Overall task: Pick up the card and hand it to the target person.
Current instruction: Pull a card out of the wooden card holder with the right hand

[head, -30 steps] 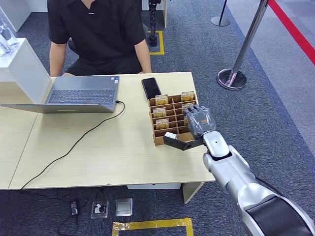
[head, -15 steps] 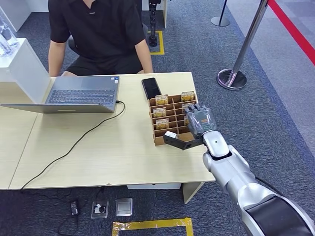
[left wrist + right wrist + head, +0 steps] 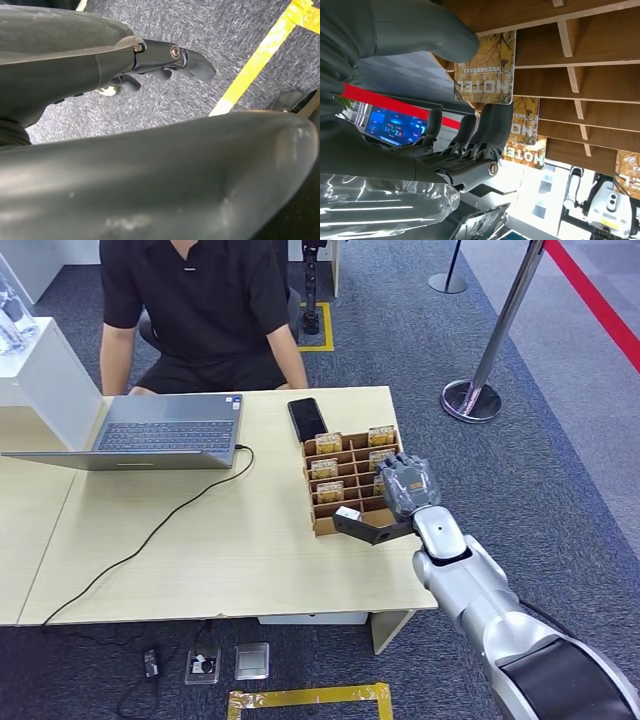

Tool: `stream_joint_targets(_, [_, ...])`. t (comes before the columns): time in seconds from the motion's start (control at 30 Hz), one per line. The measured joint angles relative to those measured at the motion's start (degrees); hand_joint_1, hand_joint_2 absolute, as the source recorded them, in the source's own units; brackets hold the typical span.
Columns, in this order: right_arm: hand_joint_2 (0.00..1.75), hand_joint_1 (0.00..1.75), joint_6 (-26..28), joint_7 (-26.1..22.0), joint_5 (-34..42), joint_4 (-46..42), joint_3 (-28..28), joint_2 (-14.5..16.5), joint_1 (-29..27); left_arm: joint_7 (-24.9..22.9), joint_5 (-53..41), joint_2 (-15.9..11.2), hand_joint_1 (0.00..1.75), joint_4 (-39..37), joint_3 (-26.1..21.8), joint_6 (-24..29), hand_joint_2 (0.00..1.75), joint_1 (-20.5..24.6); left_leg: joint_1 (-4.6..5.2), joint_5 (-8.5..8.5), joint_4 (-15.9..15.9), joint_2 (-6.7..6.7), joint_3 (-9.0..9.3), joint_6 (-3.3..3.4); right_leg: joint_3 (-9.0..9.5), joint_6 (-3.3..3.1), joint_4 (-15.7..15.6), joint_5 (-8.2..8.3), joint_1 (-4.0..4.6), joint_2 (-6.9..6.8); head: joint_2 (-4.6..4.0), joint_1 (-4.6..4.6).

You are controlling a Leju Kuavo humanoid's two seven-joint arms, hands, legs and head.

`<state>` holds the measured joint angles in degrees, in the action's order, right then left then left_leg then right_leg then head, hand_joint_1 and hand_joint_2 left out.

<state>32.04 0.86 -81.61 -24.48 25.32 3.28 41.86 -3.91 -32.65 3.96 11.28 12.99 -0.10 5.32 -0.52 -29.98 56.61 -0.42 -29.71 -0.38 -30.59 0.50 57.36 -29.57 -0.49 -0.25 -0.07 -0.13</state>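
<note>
My right hand (image 3: 406, 485) is barely moving from a second ago, its fingers (image 3: 491, 122) closing around a hotel card (image 3: 486, 67) in the rack (image 3: 346, 455) on the desk (image 3: 226, 530); grip unconfirmed.

Wooden dividers (image 3: 573, 70) wall card (image 3: 486, 67); thumb (image 3: 422, 30) and fingers (image 3: 495, 125) flank it.

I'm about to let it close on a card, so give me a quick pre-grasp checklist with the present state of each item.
1. Right hand over the card rack: ok.
2. Hotel card lies between thumb and fingers: ok.
3. Card already gripped: cannot tell.
4. Person seated across the table: ok.
5. Phone and laptop lie apart from the hand: ok.
6. Left hand hangs over carpet, holding nothing: ok.
</note>
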Motion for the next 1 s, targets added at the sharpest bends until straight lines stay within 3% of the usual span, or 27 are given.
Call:
stream_joint_targets(0.1, [1.75,1.69,-0.16,0.4,0.0,0.24,-0.14,-0.05,-0.01,0.0,-0.3,0.0,0.0,0.0,0.01,-0.11,0.0,0.01,0.0,0.0,0.0,0.0,0.0,0.0,0.0,0.0,0.0,0.0,0.0,0.0,0.0,-0.01])
stream_joint_targets(0.37, [1.75,1.75,0.62,0.33,0.21,0.39,-0.46,-0.17,-0.03,0.84,-0.95,0.0,0.0,0.0,0.01,-0.48,0.0,0.01,0.0,0.0,0.0,0.01,0.05,0.0,0.01,0.0,0.0,0.0,0.0,0.01,0.0,-0.03])
stream_joint_targets(0.5, [1.75,1.75,1.36,-0.04,0.24,0.39,-0.85,-0.24,-0.08,2.38,-1.84,0.0,0.0,0.0,0.04,0.33,1.75,0.02,0.0,0.01,0.01,0.01,0.06,0.0,0.03,0.0,0.0,0.01,0.0,0.01,0.0,-0.02])
stream_joint_targets(0.8, [1.75,1.75,2.71,-1.89,1.66,0.38,-2.12,-0.28,-0.41,2.52,-3.96,0.0,0.0,0.0,0.1,6.25,1.75,0.06,0.0,0.03,0.02,0.01,0.05,0.0,0.02,0.0,0.0,0.01,0.0,0.01,0.0,-0.01])
stream_joint_targets(1.0, [1.75,1.75,5.28,-9.46,8.49,-1.21,-4.59,-0.07,-1.14,2.15,-3.97,0.0,0.0,0.0,0.02,5.84,1.75,0.14,0.0,0.03,0.02,0.01,0.02,0.0,0.02,0.0,0.01,0.01,0.0,0.01,0.0,0.0])
